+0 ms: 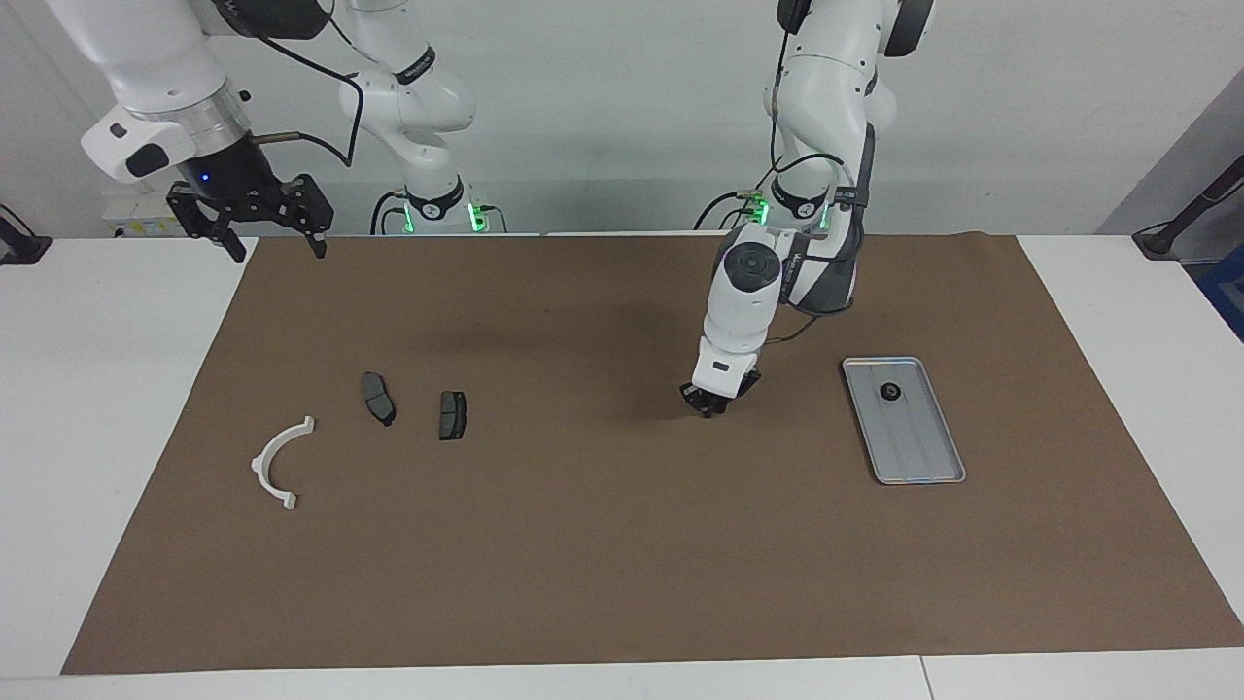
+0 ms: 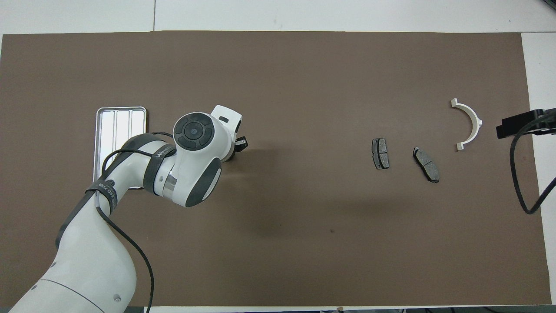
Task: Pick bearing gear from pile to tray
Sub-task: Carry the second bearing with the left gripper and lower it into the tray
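The silver tray lies toward the left arm's end of the mat, and one small black gear sits in its end nearer the robots. In the overhead view the left arm covers part of the tray and hides that gear. My left gripper points down, low over the mat's middle, beside the tray; it also shows in the overhead view. No loose gear shows on the mat. The white arc and two brake pads lie toward the right arm's end. My right gripper waits raised and open over the mat's edge.
The brown mat covers most of the white table. In the overhead view the arc and the pads lie a short way apart from each other. The right gripper's body and cable reach over the mat's edge.
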Controlling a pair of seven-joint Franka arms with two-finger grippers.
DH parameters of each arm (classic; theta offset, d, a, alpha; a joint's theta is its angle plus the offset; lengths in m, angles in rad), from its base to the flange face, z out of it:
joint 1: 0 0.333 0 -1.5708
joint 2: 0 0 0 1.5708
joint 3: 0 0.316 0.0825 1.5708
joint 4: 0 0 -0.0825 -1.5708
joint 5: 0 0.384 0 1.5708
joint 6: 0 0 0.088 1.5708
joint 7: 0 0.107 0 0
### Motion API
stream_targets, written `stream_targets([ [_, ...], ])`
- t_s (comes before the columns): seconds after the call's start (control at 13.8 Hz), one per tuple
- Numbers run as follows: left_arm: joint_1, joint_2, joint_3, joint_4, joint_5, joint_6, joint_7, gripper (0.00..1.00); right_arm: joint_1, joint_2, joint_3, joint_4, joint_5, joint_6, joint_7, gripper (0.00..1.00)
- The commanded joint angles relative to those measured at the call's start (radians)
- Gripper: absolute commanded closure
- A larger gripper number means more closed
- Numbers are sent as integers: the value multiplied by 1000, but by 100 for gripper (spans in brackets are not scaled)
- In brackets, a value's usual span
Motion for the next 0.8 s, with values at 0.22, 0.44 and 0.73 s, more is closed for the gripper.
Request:
stream_targets([
  [0.22,272,-132,8,-37,10,-90,405,100,-20,-22,18,-26,-10,15,-16,0],
  [0.44,401,-135,5,-46,10,-87,685,100,-20,-22,18,-27,-11,15,-16,0],
  [0.73,486,-115,7,-45,7,-49,859,100,-22,-20,18,-26,-11,13,-20,0],
])
